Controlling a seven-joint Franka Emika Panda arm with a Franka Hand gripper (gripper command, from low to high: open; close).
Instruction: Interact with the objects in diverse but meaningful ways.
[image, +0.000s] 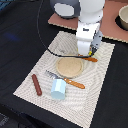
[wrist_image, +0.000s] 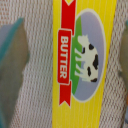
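Observation:
The wrist view is filled by a yellow rectangular packet (wrist_image: 85, 60) lying flat on the woven mat, with a red label reading BUTTER and a cow picture. My gripper (wrist_image: 70, 60) is open and low over it, with one blurred finger (wrist_image: 14, 65) on each side of the packet and mat showing between that finger and the packet's edge. In the exterior view my gripper (image: 89, 52) hangs over the mat's far part and hides the packet. A brown sausage (image: 36, 84) and a light blue cup (image: 57, 89) are at the mat's near end.
A beige mat (image: 100, 75) covers the black table. On it lie a round wooden board (image: 70, 67), an orange-handled knife (image: 69, 80) and a small orange item (image: 91, 59) beside my gripper. A round vessel (image: 122, 18) stands on a pinkish board (image: 62, 20) at the back.

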